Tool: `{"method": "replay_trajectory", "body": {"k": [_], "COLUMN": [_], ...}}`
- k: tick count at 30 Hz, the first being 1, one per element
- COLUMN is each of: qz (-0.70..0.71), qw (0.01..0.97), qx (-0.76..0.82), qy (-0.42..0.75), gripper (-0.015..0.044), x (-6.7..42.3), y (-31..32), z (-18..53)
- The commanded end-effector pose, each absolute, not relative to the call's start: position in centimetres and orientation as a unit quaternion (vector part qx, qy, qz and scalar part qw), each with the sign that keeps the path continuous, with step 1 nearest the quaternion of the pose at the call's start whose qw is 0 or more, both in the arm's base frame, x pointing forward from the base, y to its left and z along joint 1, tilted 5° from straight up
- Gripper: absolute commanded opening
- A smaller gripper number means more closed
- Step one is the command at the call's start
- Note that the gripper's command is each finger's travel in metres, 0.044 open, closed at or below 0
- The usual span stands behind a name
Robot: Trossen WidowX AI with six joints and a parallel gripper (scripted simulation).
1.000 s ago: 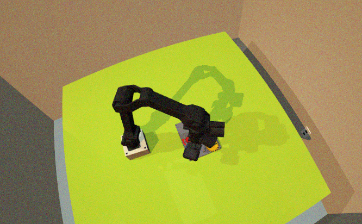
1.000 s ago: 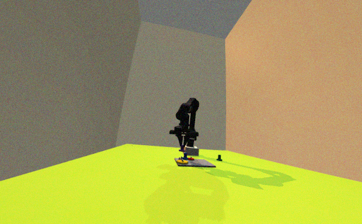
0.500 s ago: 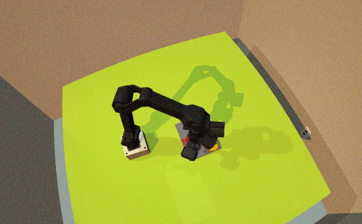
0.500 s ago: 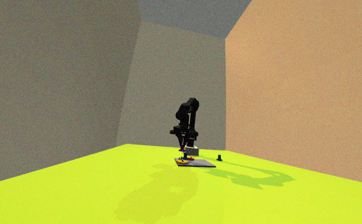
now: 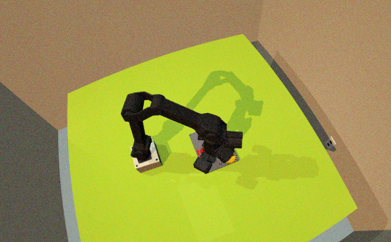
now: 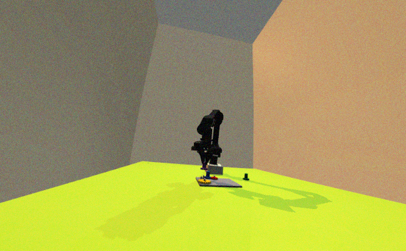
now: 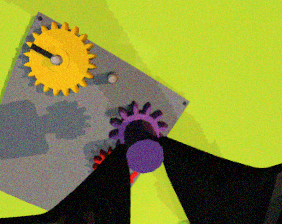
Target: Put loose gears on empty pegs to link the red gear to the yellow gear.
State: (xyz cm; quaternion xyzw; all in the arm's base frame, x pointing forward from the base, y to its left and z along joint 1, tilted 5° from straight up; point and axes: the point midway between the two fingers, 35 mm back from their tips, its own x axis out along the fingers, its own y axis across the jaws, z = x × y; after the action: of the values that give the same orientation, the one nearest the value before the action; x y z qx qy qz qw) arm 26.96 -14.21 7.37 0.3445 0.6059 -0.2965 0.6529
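My gripper (image 6: 203,164) (image 7: 142,147) is shut on the upright stem of the purple gear (image 6: 203,168) (image 7: 142,119) and holds it above the grey board (image 5: 193,139) (image 6: 226,183) (image 7: 32,182). The yellow gear (image 5: 231,158) (image 6: 203,181) (image 7: 74,70) with its black stripe sits on a peg. The red gear (image 5: 201,151) (image 6: 214,178) (image 7: 100,160) is partly hidden by a finger in the wrist view. A blue gear (image 6: 207,175) stands on the board near the red one; the wrist view hides it. An empty peg (image 7: 112,78) stands beside the yellow gear.
A dark green gear (image 6: 245,176) stands on the table off the board. The arm's base block (image 5: 148,163) (image 6: 216,169) is beyond the board in the exterior view. The arm covers much of the board in the top view.
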Motion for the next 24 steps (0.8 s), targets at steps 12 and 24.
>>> {"method": "replay_trajectory", "body": {"k": [12, 24], "qz": [-0.240, -0.301], "qw": [0.682, 0.650], "qx": [0.286, 0.352], "qy": [0.629, 0.603], "gripper": [0.0000, 0.0000], "x": [27.1, 27.3], "y": [-14.2, -14.0], "z": [5.4, 3.8]}}
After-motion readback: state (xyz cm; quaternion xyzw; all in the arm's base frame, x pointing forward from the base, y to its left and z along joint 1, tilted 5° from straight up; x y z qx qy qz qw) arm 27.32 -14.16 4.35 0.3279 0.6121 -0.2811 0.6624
